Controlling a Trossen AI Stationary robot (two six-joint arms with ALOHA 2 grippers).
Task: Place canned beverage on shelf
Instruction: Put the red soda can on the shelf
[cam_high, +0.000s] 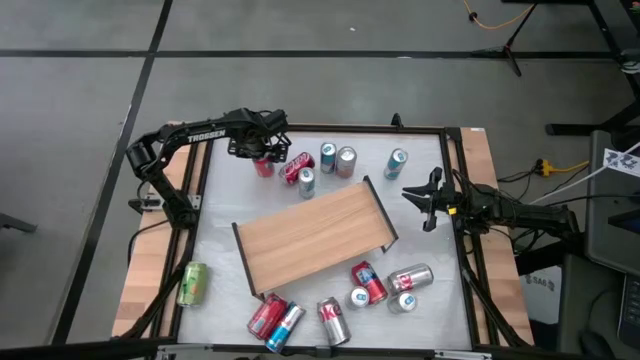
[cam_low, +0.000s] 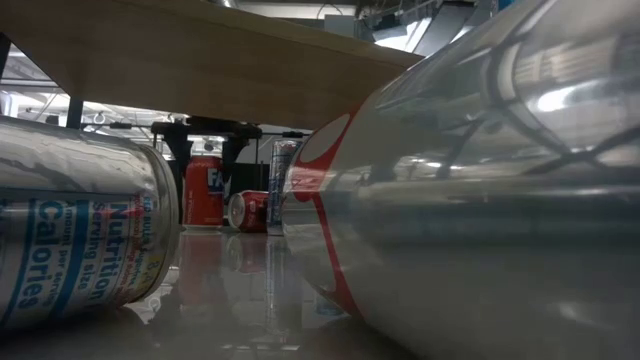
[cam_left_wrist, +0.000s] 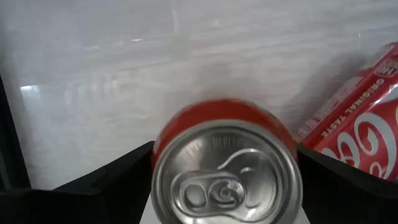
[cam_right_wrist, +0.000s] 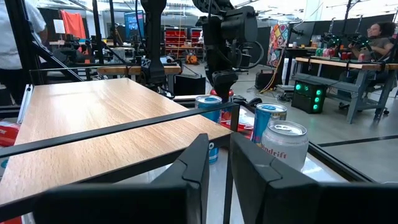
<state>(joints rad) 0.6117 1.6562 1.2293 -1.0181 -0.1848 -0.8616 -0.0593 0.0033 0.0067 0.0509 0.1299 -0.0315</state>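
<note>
A red can (cam_high: 263, 167) stands upright on the white table near its far left corner. My left gripper (cam_high: 264, 153) is open, points down over it, and has one finger (cam_left_wrist: 118, 174) on each side of the can's top (cam_left_wrist: 227, 177) without touching it. In the low view the fingers (cam_low: 181, 150) reach down beside the can (cam_low: 203, 190). The shelf (cam_high: 315, 235), a light wooden board in a black frame, stands on its legs mid-table with nothing on it. My right gripper (cam_high: 426, 196) waits slightly open at the table's right edge, level, facing the shelf (cam_right_wrist: 93, 118).
A red can (cam_left_wrist: 360, 124) lies on its side right beside the standing one. Several more cans (cam_high: 346, 161) stand along the far edge, several others (cam_high: 368, 282) lie near the front edge, and a green can (cam_high: 192, 283) lies at the table's left edge.
</note>
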